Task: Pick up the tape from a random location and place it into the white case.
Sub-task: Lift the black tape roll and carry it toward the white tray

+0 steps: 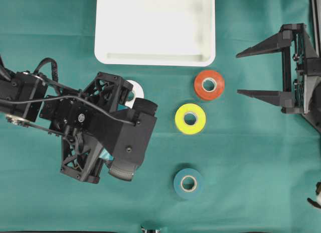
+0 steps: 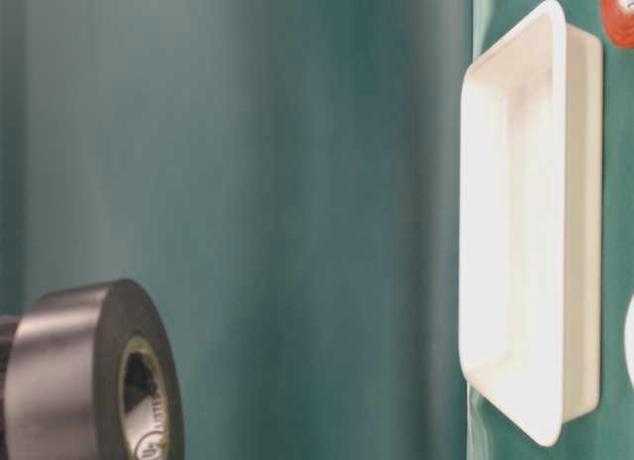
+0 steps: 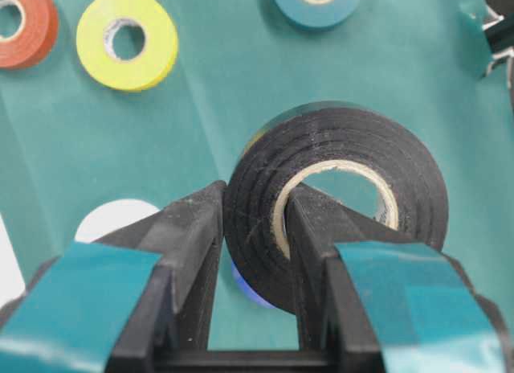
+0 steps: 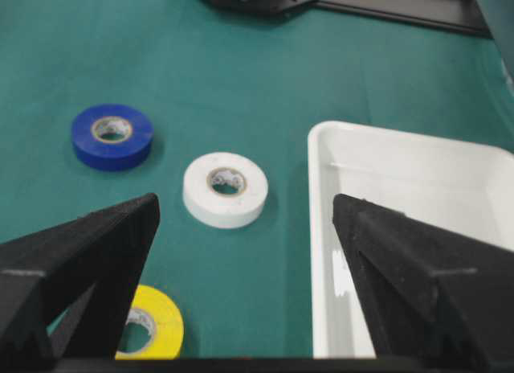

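The left end effector (image 3: 253, 252) is clamping a black roll of glossy electrical tape (image 3: 337, 204), with one finger pressing the roll's outer wall and the other sitting inside its cardboard core. In the left wrist view the roll is hanging on edge above the green cloth-covered surface (image 1: 251, 193), so the pick-up part of the job looks done. In the table-level view the same black roll is showing at the lower left, well apart from the shallow white rectangular plastic case with rounded corners (image 1: 155, 57).

That case is lying at the top of the overhead view and is holding no tape in the part that is showing. What is left, by my judgement, is carrying the black roll over the rim and letting it go inside.

The right end effector (image 1: 261, 72) is standing with its jaws spread wide at the right edge, gripping nothing. An orange roll (image 1: 209, 84), a yellow roll (image 1: 190, 118), a teal-blue roll (image 1: 188, 183) and a white roll (image 4: 225, 188) are lying flat on the surface near the case.
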Robot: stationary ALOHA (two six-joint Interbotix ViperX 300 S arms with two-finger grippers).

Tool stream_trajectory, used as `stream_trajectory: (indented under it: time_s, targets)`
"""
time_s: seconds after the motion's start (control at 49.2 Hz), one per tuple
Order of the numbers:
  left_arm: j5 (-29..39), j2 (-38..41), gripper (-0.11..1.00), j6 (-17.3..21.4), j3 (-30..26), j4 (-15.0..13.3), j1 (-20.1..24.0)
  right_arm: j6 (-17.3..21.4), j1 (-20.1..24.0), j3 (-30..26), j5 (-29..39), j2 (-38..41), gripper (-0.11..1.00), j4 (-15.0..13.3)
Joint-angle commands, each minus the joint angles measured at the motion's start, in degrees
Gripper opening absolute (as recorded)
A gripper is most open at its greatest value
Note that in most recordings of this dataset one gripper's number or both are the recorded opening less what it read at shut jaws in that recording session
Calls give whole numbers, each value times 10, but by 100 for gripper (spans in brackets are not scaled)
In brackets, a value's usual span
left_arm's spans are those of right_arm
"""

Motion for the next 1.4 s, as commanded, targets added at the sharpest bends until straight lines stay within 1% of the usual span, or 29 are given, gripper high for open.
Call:
stream_trajectory:
  time_s: [0.0,0.224,0.447,0.772,1.22,1.382]
  targets:
    - [-3,-18,18,0,-13,2,-1,1,0,-16,-1,2,91,1]
    - [-3,-19,18,0,-11,2,11,0,-1,-16,-1,3,91,1]
    - [-3,-21,18,0,-11,2,47,0,-1,-15,-1,2,91,1]
    - [-3,-25,18,4,-8,2,139,0,-1,-16,9,2,91,1]
    - [1,-24,18,8,-7,2,296,0,0,-18,14,2,91,1]
    - [1,-21,18,8,-7,2,337,-1,0,-18,15,2,91,-1]
